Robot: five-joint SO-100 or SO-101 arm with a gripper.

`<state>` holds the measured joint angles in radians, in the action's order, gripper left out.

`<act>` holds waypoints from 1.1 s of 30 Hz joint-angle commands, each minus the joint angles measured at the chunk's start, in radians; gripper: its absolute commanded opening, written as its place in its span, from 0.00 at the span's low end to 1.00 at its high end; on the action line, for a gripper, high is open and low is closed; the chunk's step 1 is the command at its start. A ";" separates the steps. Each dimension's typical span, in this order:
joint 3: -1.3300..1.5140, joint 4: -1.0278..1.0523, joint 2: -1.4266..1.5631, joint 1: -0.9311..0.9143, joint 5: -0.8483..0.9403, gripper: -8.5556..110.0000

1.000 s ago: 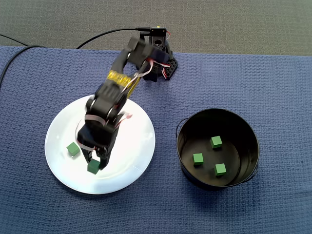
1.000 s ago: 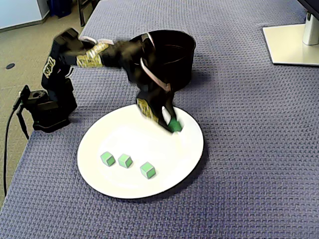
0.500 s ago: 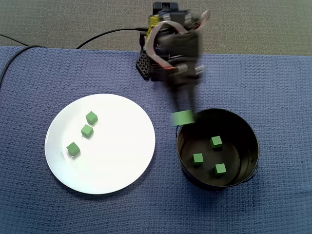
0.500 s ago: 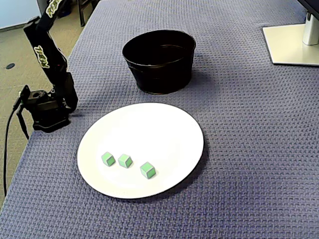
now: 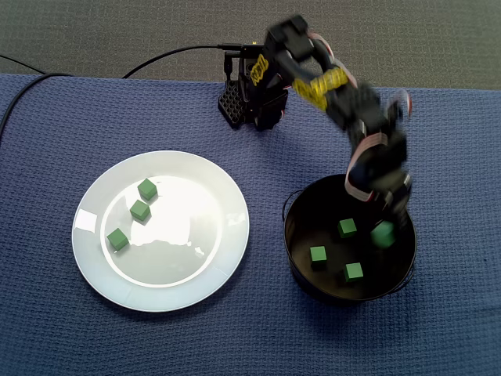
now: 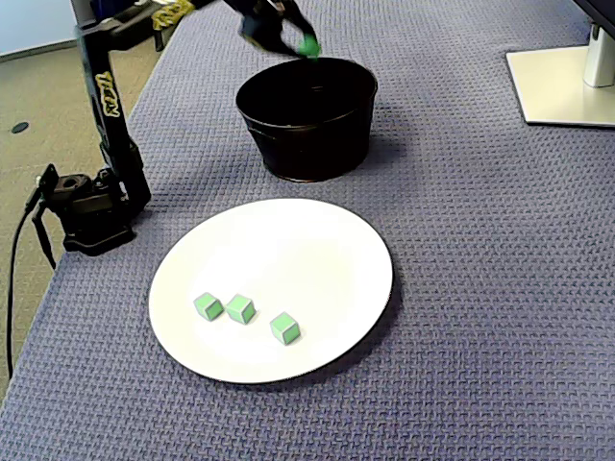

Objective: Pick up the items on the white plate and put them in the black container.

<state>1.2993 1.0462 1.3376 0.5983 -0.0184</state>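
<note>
My end effector (image 5: 383, 228) clamps a green cube (image 5: 382, 236) above the black container (image 5: 337, 298), so releasing drops it inside.

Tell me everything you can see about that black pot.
The black pot is round, open-topped and straight-walled, looks like dark metal, and has thin wire loops at two sides. It stands upright on the blue woven cloth, apart from the white plate. Three green cubes lie apart on its floor. The arm's fingers hold a fourth cube over its opening.
</note>
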 commanded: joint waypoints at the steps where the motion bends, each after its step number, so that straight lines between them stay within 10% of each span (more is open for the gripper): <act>1: -0.081 0.078 -0.101 -0.040 -0.043 0.07; 5: -0.087 0.101 -0.110 -0.071 -0.061 0.11; 9: -0.080 0.094 -0.097 -0.071 -0.046 0.46; 14: -0.258 0.359 0.071 -0.101 0.034 0.48; 22: -0.480 0.885 0.377 -0.514 0.531 0.54; 33: 0.120 0.865 0.434 -1.279 1.330 0.56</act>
<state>1.2885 1.7948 1.7441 -0.5001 1.1014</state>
